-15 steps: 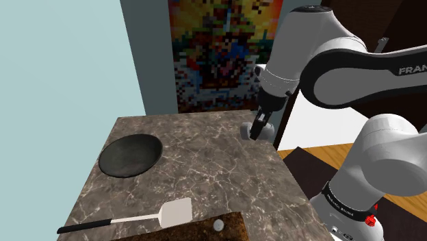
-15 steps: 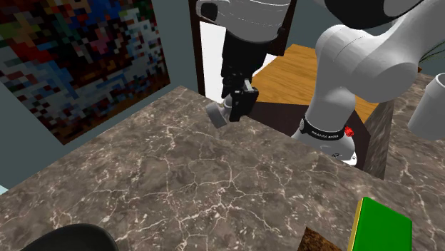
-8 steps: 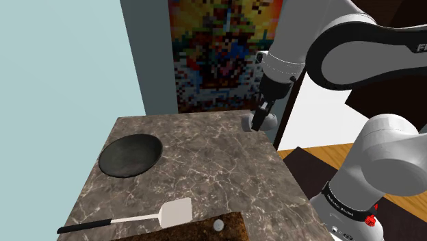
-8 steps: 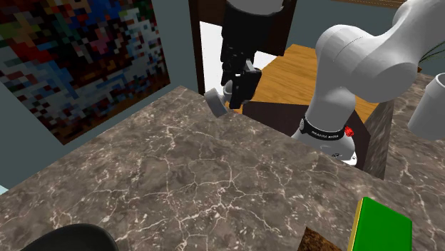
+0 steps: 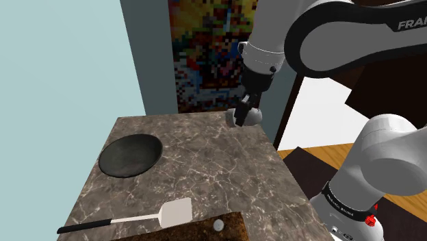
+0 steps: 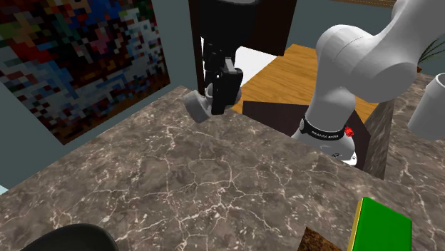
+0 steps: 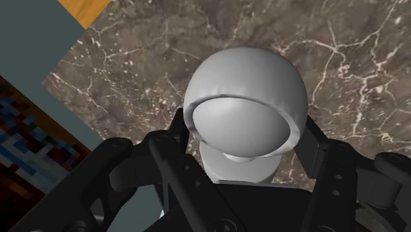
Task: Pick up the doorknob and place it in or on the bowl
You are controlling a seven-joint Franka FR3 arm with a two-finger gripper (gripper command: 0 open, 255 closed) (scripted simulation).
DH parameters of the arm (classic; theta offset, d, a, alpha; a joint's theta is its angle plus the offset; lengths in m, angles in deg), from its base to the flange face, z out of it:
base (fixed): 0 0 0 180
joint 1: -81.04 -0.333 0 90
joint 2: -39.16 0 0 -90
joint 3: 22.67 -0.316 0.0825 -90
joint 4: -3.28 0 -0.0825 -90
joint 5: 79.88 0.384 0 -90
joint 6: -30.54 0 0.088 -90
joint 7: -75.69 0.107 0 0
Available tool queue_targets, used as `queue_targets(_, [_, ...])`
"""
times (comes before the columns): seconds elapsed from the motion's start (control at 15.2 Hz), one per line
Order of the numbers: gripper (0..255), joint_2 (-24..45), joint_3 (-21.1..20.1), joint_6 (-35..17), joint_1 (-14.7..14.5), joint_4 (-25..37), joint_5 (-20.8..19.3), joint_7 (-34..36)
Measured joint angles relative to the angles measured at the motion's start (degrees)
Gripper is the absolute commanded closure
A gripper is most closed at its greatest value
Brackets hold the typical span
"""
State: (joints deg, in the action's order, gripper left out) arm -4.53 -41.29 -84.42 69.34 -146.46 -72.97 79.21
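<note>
The doorknob (image 7: pixel 245 122), a smooth pale-grey ball on a short neck, hangs in the air over the far end of the marble-patterned tabletop (image 5: pixel 205 171), toward the shoulder view's right. It looks rigid, fairly heavy and slippery on its round head, so the narrow neck seems the safer hold. The dark, shallow bowl (image 5: pixel 130 156) sits empty, well apart from it across the tabletop. The gripper (image 5: pixel 243 111) has its black fingers clamped on that neck, behind the ball.

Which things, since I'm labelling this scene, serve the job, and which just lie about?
In the job: claw, shut on the grey doorknob; dark bowl.
Lying about: spatula; green slab.
</note>
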Motion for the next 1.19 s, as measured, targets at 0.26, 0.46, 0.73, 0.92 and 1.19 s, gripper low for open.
queue_targets(0.26, [255, 8.11, -4.36, -1.70, 0.92, 6.52, -0.13, 4.20])
queue_targets(0.46, [255, 15.70, -8.05, -3.84, 2.39, 11.94, -1.49, 7.84])
queue_targets(0.73, [255, 24.79, -12.66, -3.80, 4.18, 20.60, -4.80, 13.23])
queue_targets(0.92, [255, 31.68, -16.02, -3.61, 5.07, 26.72, -8.42, 17.87])
queue_targets(1.19, [255, 43.24, -19.68, -1.63, 5.14, 37.46, -15.97, 24.74])
